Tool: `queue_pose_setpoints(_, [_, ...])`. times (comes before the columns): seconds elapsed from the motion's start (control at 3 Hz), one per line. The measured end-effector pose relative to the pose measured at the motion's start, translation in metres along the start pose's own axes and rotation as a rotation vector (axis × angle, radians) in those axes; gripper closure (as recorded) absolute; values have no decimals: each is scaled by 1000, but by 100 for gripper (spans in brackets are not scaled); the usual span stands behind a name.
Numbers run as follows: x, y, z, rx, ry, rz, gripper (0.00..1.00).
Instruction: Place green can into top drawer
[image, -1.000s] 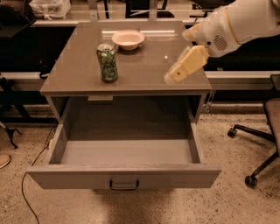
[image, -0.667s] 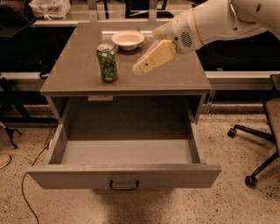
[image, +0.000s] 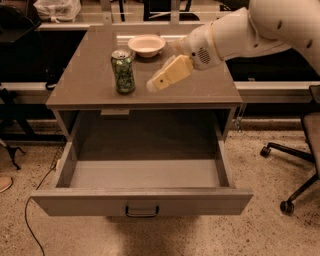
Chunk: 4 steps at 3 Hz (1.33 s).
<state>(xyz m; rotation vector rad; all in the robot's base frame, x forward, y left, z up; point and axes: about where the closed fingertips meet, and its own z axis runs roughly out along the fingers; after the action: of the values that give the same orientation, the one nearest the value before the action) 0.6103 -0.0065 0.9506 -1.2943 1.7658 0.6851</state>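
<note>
The green can (image: 123, 71) stands upright on the grey cabinet top (image: 90, 92), left of centre. My gripper (image: 156, 84) hangs over the cabinet top just right of the can, a short gap away, its cream fingers pointing toward the can; it holds nothing. The white arm reaches in from the upper right. The top drawer (image: 142, 201) is pulled fully open below, with a dark wire handle (image: 142, 212) on its front panel. Its inside is bare.
A white bowl (image: 146, 45) sits at the back of the cabinet top behind the can. An office chair base (image: 292, 165) stands at the right. A dark cable (image: 35, 200) runs over the floor at the left.
My gripper has moved left across the cabinet top, from the right edge to just beside the can. The can, bowl and drawer have not moved.
</note>
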Motion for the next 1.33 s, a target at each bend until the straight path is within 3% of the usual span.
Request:
queue_pose_setpoints(0.33, [28, -28, 45, 89, -72, 35, 0])
queue_pose_setpoints(0.67, [32, -46, 76, 142, -138, 51, 0])
queue_pose_setpoints(1.0, [14, -53, 108, 181, -217, 49, 0])
queue_pose_setpoints(1.33, [-5, -56, 136, 187, -270, 54, 0])
